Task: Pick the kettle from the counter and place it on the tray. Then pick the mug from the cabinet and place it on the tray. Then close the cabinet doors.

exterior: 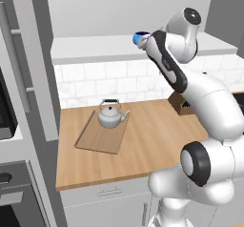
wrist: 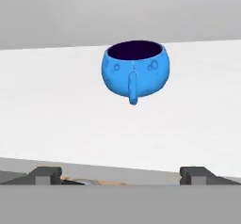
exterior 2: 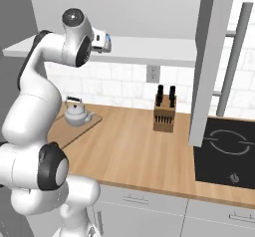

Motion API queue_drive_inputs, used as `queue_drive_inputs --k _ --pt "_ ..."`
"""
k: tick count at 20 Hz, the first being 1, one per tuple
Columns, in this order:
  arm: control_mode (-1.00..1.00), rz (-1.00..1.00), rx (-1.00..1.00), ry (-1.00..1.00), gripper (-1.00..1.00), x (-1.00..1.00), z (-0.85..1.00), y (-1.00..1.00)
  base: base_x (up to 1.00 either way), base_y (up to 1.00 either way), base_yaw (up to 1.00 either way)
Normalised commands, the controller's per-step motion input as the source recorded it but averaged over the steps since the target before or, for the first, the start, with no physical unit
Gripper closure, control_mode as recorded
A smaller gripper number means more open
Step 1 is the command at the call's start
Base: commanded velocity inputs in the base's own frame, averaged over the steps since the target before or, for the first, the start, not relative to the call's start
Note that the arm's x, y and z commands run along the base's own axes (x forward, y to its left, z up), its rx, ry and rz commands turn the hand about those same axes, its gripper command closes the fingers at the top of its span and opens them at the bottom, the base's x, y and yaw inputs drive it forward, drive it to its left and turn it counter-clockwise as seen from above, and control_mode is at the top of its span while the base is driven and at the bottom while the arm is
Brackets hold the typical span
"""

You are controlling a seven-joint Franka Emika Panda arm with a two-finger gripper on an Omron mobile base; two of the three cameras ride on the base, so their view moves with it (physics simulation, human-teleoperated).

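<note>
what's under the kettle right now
The kettle stands on the wooden tray, which lies on the counter. The tray surface directly beneath the kettle is covered.

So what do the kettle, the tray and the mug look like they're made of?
Kettle: apparently metal, silver-grey with a soft sheen, and a black arched handle.
Tray: looks like wood, a thin light-brown matte board.
Mug: bright blue and smooth, possibly glazed ceramic or plastic; the rendering leaves it open.
</note>
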Motion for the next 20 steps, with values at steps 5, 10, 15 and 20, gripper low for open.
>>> queue_drive_inputs --k 5,10,15,20 --pt "-1.0 0.0 -0.03 -0.02 -1.0 0.37 0.0 0.0 0.0 0.0 0.0" --pt "-1.0 0.0 0.0 -0.02 -1.0 0.3 0.0 0.0 0.0 0.0 0.0" --pt "-1.0 0.0 -0.01 0.0 -1.0 0.25 -0.05 0.0 0.0 0.0 0.0" --pt "-1.0 0.0 0.0 0.0 -1.0 0.27 -0.11 0.0 0.0 0.0 0.0"
